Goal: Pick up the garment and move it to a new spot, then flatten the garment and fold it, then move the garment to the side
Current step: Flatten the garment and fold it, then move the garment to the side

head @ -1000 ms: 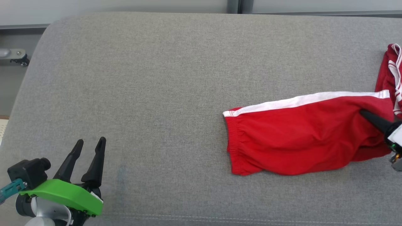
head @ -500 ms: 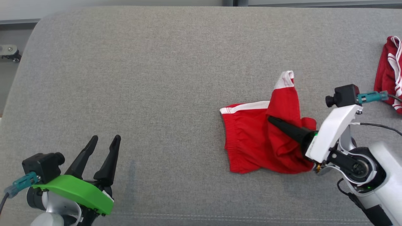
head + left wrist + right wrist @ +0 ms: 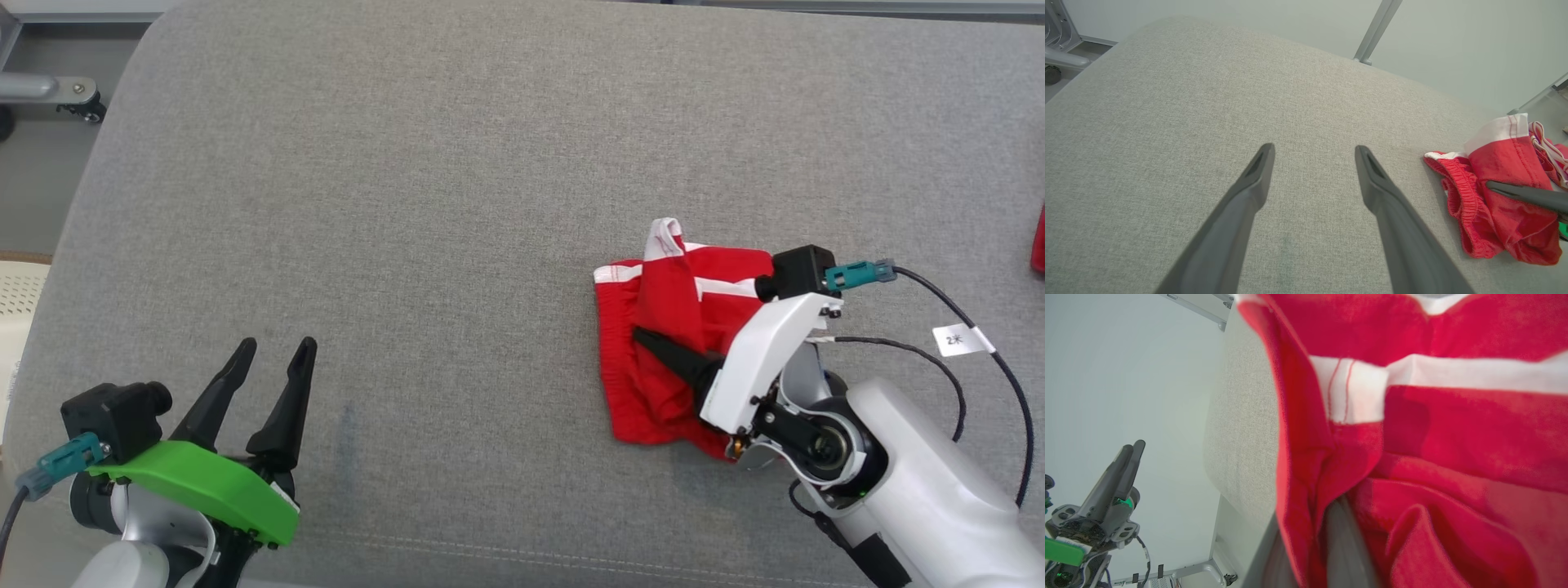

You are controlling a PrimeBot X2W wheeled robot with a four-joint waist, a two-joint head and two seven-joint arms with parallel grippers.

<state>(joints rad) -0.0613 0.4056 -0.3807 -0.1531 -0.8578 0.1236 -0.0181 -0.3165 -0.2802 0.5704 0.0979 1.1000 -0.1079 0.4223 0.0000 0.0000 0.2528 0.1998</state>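
Observation:
The garment (image 3: 653,392) is a pair of red shorts with a white side stripe, bunched right of centre on the grey padded surface (image 3: 408,204). My right gripper (image 3: 638,333) is shut on a fold of it, with one end of the cloth raised and draped over the part by the elastic waistband. In the right wrist view the red cloth (image 3: 1453,457) wraps around the shut fingers (image 3: 1339,539). From the left wrist view the garment (image 3: 1494,220) lies far right, the right gripper (image 3: 1491,185) pinching it. My left gripper (image 3: 276,349) stands open over bare fabric at the lower left, holding nothing.
A second red piece of clothing (image 3: 1038,241) peeks in at the right edge. The right arm's cables (image 3: 955,339) hang over the surface. A metal frame with a caster (image 3: 49,86) stands beyond the top left corner, and a pale basket (image 3: 16,302) sits at the left edge.
The right gripper has carried the garment's right end leftward, up and over the rest, so the shorts are bunched instead of spread. The head view has shifted. The left gripper stayed open.

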